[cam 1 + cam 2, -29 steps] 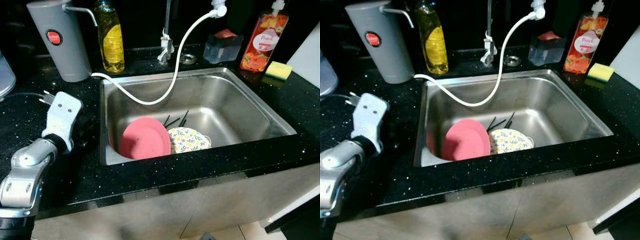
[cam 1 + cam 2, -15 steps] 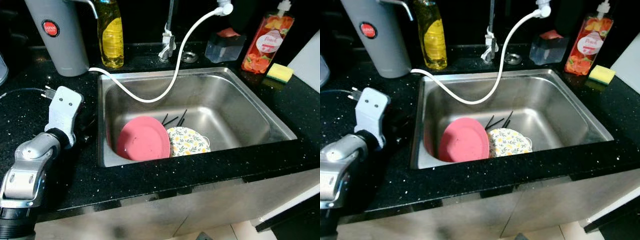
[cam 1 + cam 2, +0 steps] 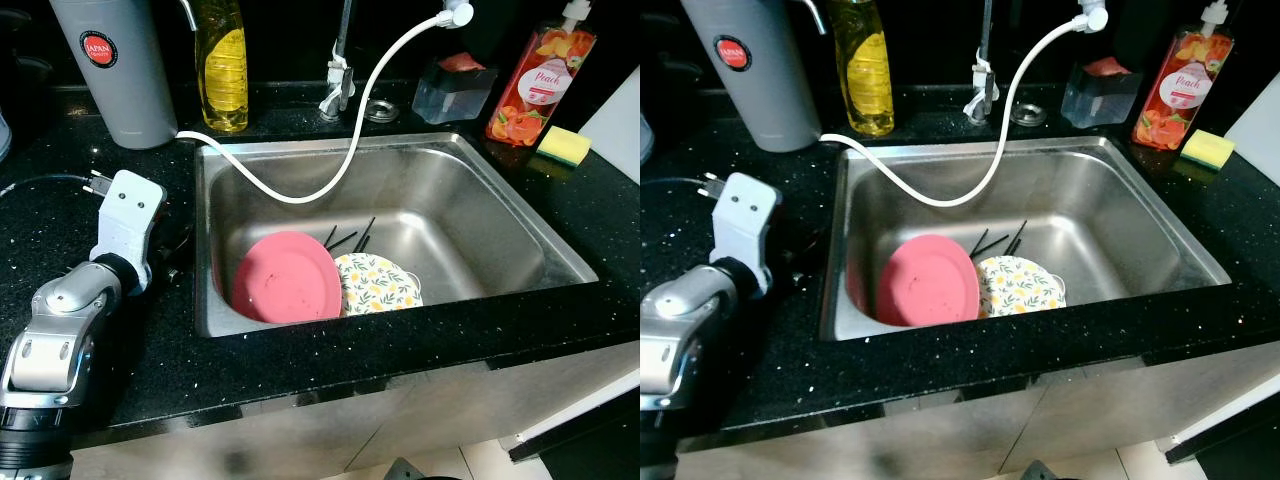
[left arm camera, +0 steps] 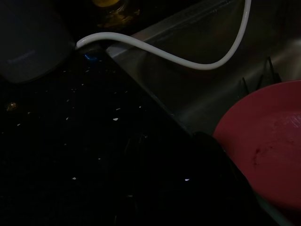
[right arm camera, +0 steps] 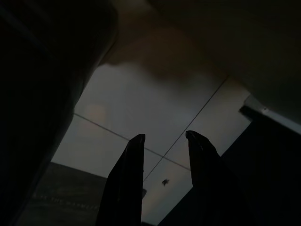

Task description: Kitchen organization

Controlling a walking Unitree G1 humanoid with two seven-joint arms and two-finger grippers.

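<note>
Round pink plate [image 3: 287, 278] leaning in stainless steel sink [image 3: 470, 190] beside floral bowl [image 3: 375, 282], left gripper [image 3: 165, 262] over black speckled counter [image 3: 60, 210] near sink rim, finger spread indiscernible, right gripper [image 5: 164, 146] hanging idle above tiled floor [image 5: 141, 108], fingers parted, empty

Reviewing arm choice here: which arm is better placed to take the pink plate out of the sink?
Left, probably. The left gripper is over the counter just beside the sink, and its wrist camera faces the pink plate. The right gripper hangs idle toward the floor.
</note>
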